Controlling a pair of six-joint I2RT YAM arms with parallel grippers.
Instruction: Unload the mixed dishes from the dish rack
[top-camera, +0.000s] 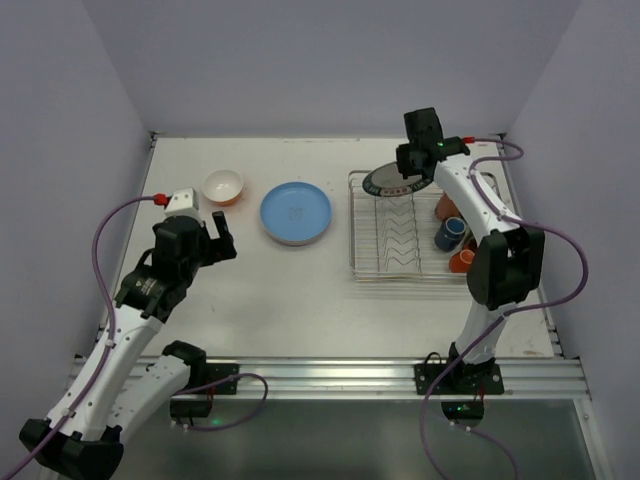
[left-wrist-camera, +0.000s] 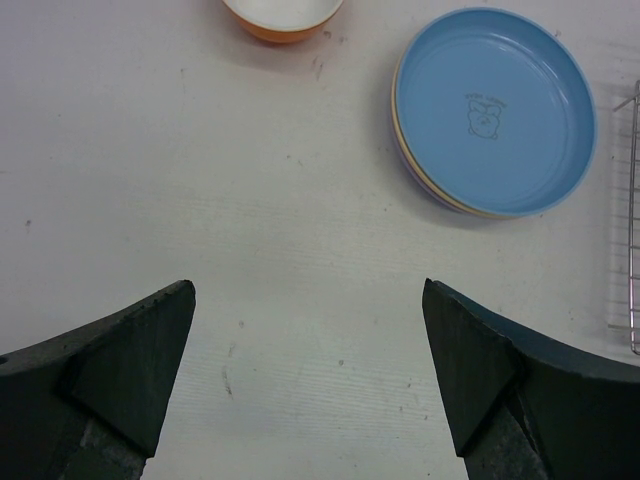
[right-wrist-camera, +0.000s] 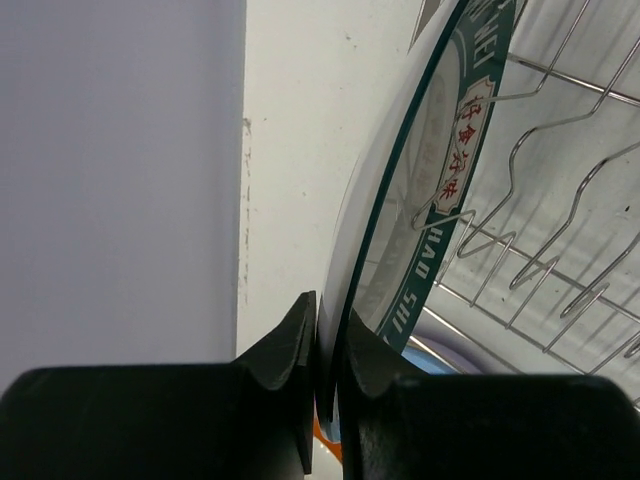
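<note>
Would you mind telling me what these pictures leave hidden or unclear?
Top view: the right arm covers part of the mugs in the dish rack, so their number is unclear.
Left wrist view: the top edge cuts off the orange bowl; lower plates beneath the blue plate show only rims.
Right wrist view: the dark-rimmed plate in the right gripper runs out of frame.

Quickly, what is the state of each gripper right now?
Left gripper: open, holding nothing.
Right gripper: closed on the rim of the dark-rimmed white plate.
</note>
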